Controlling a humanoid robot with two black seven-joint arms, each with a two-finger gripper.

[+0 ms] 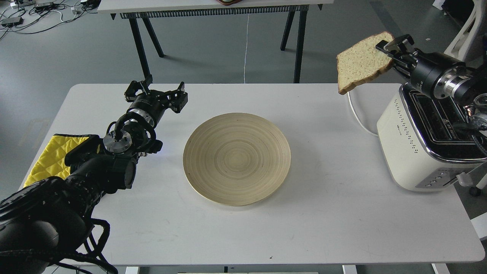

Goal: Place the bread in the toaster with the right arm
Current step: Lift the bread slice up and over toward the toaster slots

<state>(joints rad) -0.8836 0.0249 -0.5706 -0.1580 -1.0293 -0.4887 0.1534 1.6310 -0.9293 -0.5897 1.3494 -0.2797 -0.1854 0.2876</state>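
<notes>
My right gripper (389,47) is shut on the right edge of the bread (361,62), a pale tan slice with a brown crust. It holds the slice high in the air, tilted, above and to the left of the toaster (426,140). The cream-white toaster stands at the table's right edge, its chrome top and two slots partly covered by my right arm. My left gripper (156,92) is open and empty over the table's back left.
A round wooden plate (236,159) lies bare at the table's middle. A yellow cloth (49,156) lies at the left edge under my left arm. The toaster's white cord (354,110) runs across the back right. Another table stands behind.
</notes>
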